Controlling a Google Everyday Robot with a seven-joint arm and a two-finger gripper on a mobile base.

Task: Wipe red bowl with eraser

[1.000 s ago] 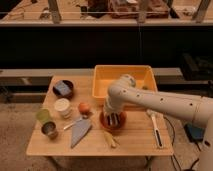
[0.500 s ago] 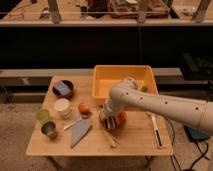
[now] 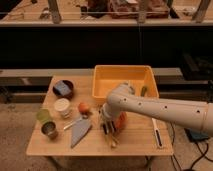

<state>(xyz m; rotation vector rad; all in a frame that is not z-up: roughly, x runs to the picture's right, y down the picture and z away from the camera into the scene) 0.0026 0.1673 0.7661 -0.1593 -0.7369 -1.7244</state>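
Nearest the camera, just in front of my pincer (image 3: 110,126), a small pale scrap (image 3: 113,143) lay on the wooden table (image 3: 137,146). My pincer hung low over the near left edge of the red bowl (image 3: 122,121), which peeked out from behind it, on its right as the camera saw it. Whether the pincer was clenched or released I could not tell. Something dark sat at its tip, but I could not make out the eraser for sure.

I judged the bowl to be light, stiff and glossy, so it would likely skid under a sideways rub. Pressing down into the hollow seemed wiser than pushing at the rim. The eraser, a small firm block, was best held across its short sides.

Left of the pincer lay a grey scraper (image 3: 79,132) and an orange fruit (image 3: 84,107), with a white cup (image 3: 62,106) farther left. To the right lay a white-handled tool (image 3: 156,133). Beyond the pincer stood the yellow tub (image 3: 125,70).
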